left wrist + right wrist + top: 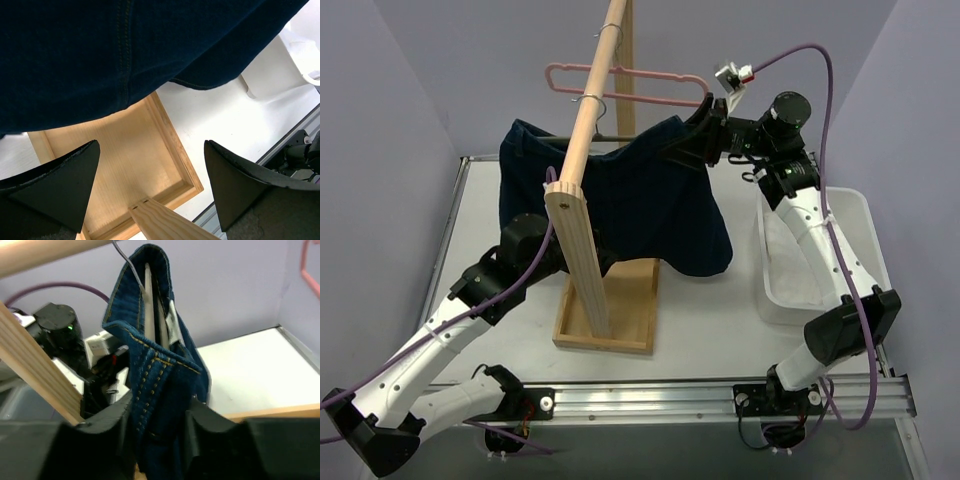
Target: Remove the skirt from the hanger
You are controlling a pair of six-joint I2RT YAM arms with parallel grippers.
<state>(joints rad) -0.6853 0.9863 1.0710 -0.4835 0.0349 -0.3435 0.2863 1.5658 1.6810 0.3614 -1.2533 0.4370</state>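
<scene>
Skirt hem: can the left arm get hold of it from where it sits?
Probably yes: the left gripper is close to the skirt, jaws wide open, with nothing between them.

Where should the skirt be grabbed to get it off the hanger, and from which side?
Grip the skirt at the right end of its waistband, coming in from the right, level with the hanger. There the denim folds into a narrow upright edge clear of the wooden rail, thin enough to pinch; the right jaws sit either side of it.
</scene>
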